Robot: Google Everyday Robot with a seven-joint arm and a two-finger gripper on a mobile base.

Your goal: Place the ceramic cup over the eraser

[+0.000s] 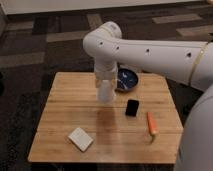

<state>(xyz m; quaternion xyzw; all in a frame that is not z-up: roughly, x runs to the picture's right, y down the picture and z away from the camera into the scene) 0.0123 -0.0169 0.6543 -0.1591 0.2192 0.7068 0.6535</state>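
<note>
1. Layout, left side. A flat white pad (80,138) lies near the front-left corner of the worktop (62,102). It is well clear of my route.

2. Task item. The ceramic cup (106,95) hangs from my pincer above the middle of the worktop, slightly toward the far edge. My pincer (106,81) is directly above it, at its top. The pincer is clenched on the cup, though its white body merges with the white cup. The cup's base is clear of the wood.

3. Target. The eraser (132,107) lies flat just to the right of the cup and a little nearer the front edge, close to it but apart.

4. Procedure, as I judge it.
   - Keep the grasp closed.
   - Keep the cup's lower rim above the top of the eraser.
   - Travel right and slightly frontward.
   - Centre the cup over the black block before descending, so the rim lands on wood all round and not on the eraser's edge.
   - The cup looks broader at its lower end, so I take the mouth to face down.

5. Obstacles.
   - A dark blue bowl (126,80) sits at the far edge, just behind and to the right of the cup. Avoid drifting toward it.
   - An orange stick (151,124) lies right of the eraser, toward the front-right corner. Do not overshoot.
</note>
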